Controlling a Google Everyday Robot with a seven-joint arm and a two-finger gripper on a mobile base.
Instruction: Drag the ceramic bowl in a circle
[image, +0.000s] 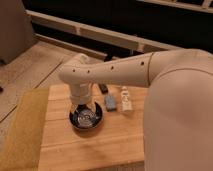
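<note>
The ceramic bowl (90, 121) is small, round and black with a shiny grey inside. It sits on the wooden table (95, 150), left of the table's middle. My gripper (83, 108) hangs from the white arm straight over the bowl and stays well above its far half. The arm's wrist hides the bowl's back rim.
A small grey-blue block (110, 103) lies just right of the bowl, with a white rectangular object (126, 100) beyond it. A small dark item (103, 88) lies behind them. A yellowish mat (22, 131) borders the table on the left. My white body fills the right side.
</note>
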